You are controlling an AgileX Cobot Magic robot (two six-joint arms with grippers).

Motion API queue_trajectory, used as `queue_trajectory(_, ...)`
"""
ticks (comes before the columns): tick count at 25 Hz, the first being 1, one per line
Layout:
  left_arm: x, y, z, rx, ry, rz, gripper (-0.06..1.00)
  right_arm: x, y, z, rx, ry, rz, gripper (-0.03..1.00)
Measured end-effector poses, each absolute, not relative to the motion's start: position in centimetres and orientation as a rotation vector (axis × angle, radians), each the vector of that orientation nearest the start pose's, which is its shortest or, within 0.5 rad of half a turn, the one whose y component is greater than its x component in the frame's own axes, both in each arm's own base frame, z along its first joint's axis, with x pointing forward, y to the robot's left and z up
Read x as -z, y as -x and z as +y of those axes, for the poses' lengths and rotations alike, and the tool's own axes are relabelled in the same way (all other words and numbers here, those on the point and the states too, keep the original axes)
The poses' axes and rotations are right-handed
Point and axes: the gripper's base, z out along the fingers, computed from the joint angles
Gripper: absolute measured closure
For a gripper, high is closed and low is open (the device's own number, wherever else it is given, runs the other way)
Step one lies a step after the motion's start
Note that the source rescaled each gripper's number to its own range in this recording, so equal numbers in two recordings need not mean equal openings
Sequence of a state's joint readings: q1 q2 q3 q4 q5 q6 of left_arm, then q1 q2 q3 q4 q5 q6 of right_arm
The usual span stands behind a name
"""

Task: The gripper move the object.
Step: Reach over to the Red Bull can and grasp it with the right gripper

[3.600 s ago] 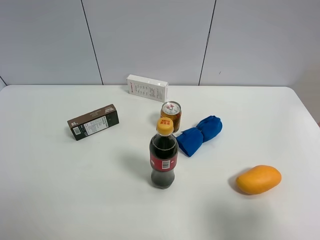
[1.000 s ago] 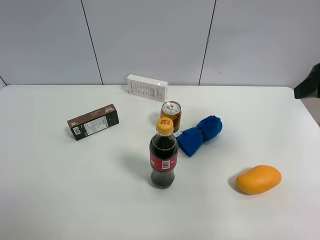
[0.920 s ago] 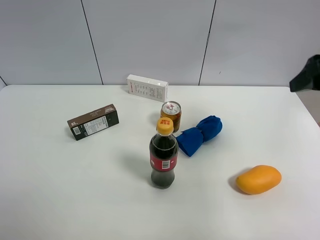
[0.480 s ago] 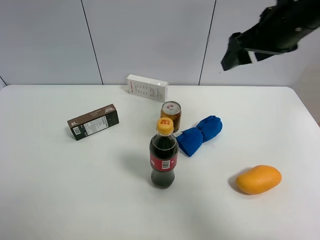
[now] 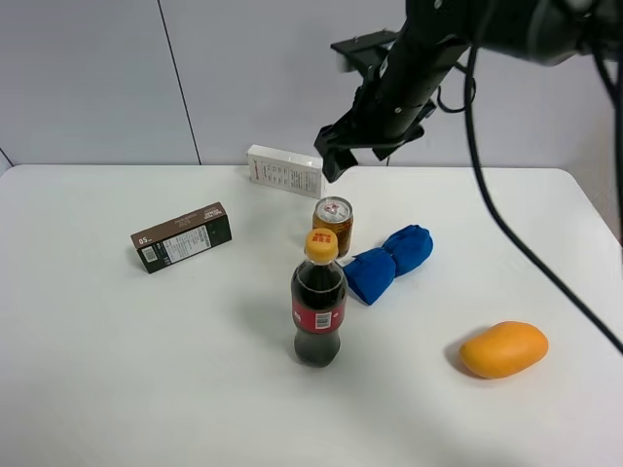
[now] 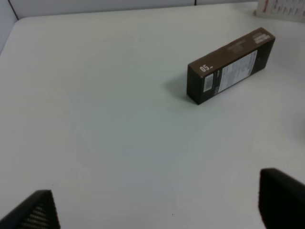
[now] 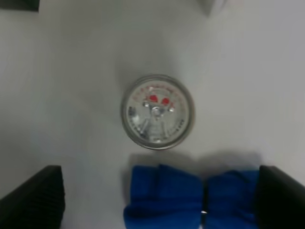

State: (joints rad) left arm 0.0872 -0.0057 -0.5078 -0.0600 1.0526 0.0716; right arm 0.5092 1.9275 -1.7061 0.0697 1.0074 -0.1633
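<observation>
The object, a short gold-orange can (image 5: 333,224) with a silver top and red markings, stands upright in the middle of the white table, just behind the cola bottle. My right gripper (image 5: 334,161) hangs in the air above and a little behind it, apart from it. In the right wrist view the can's top (image 7: 157,112) is seen from straight above, and the right gripper (image 7: 157,199) is open, with its fingertips (image 7: 35,195) wide apart and empty. My left gripper (image 6: 157,205) is open and empty over bare table; it is out of the high view.
A dark cola bottle (image 5: 318,302) with a yellow cap stands in front of the can. A blue cloth (image 5: 389,261) lies right beside the can. An orange mango (image 5: 503,349) is front right. A white box (image 5: 286,170) lies behind the can, a brown box (image 5: 182,236) to the left.
My right arm has come in from the right edge and swung left across the back of the table to above the can. The can and other objects have not moved.
</observation>
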Motion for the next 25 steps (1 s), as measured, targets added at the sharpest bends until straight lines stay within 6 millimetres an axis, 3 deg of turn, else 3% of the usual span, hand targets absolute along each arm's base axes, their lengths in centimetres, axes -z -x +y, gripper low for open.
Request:
queue_trajectory(3,-28.0,0.6,-0.5,-0.029,0.013,2.021,-0.06,-26.1,-37.2,21.9,-0.163,0.904,2.603,0.5)
queue_trajectory(7,-28.0,0.6,-0.5,-0.029,0.013,2.021,-0.06,-24.9,-37.9,22.2,-0.123,0.919,2.588,0.13)
queue_trajectory(10,-28.0,0.6,-0.5,-0.029,0.013,2.021,-0.06,-24.8,-38.1,22.2,-0.11,0.921,2.574,0.01)
queue_trajectory(16,-28.0,0.6,-0.5,-0.029,0.013,2.021,-0.06,-24.2,-38.2,22.3,-0.118,0.92,2.585,-0.03)
queue_trajectory(25,-28.0,0.6,-0.5,-0.029,0.013,2.021,-0.06,-20.5,-39.4,23.1,-0.122,0.923,2.615,-0.03)
